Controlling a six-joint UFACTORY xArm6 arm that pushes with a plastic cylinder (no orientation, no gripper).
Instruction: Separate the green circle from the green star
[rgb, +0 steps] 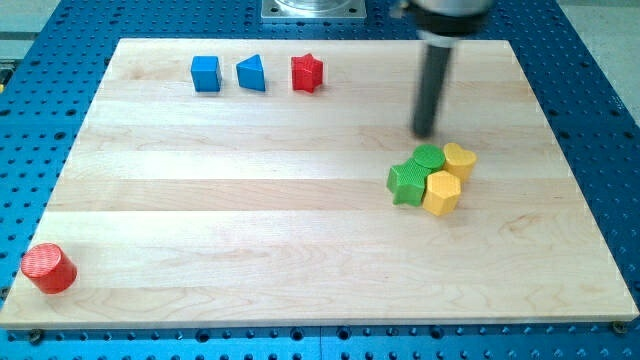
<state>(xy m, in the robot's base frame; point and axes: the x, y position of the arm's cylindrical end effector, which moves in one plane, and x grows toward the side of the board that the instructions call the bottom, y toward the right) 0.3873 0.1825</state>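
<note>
Four blocks sit bunched at the view's right of the counter (300, 200): green circle (430, 157), green star (406, 184), yellow heart, and yellow hexagon (442, 193). Circle touches the star's upper right corner; both yellows press in from the right.

My tip (425, 134) stands just above the circle toward the view's top, near but not touching. End effector is a plain rod, nothing to part or clamp.

Key relation: star lies down and to the left of the circle, so the pair's contact line runs diagonally. From where the tip stands, a straight push toward the view's bottom would likely drive the circle into star and hexagon. Better, I judge, to enter the notch between the two greens.

Elsewhere, well apart: blue cube (205, 73), blue triangle (252, 73), red star (307, 73) along the top; red cylinder (48, 268) at bottom left.
</note>
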